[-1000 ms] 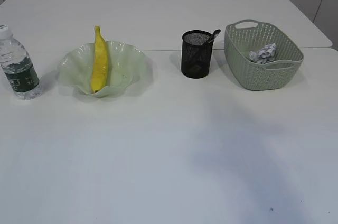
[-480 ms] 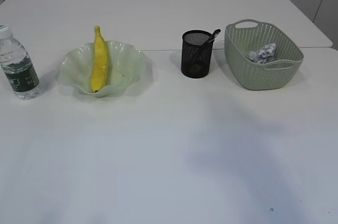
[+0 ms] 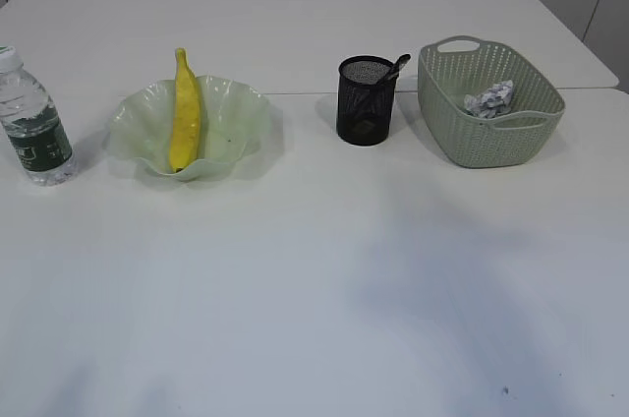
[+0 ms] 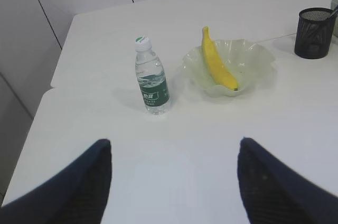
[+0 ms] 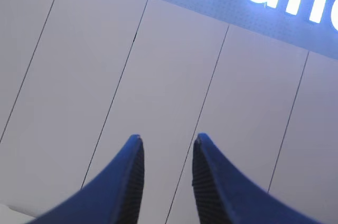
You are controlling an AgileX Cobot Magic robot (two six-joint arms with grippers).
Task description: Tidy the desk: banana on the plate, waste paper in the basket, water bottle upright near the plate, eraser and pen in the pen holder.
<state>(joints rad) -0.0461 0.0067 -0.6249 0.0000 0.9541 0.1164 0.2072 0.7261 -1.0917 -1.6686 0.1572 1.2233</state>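
The banana [image 3: 185, 112] lies in the pale green plate [image 3: 246, 107] on the white desk [image 3: 314, 269]. Left of the plate the water bottle [image 3: 32, 120] stands upright. A pen [image 3: 395, 67] leans in the black mesh pen holder [image 3: 366, 100]; the eraser is hidden. The waste paper [image 3: 490, 98] rests inside the sage green basket [image 3: 488, 147]. Neither gripper shows in the exterior view. My left gripper [image 4: 174, 147] is wide open and empty above the desk, short of the bottle [image 4: 151, 76], the banana [image 4: 217, 63] and the plate [image 4: 259, 55]. My right gripper [image 5: 167, 138] is open, empty, pointing at wall panels.
A seam [image 3: 295, 92] between two tabletops runs behind the plate and holder. The pen holder [image 4: 313, 33] shows at the right edge of the left wrist view. The desk's left edge [image 4: 39, 113] drops off beyond the bottle.
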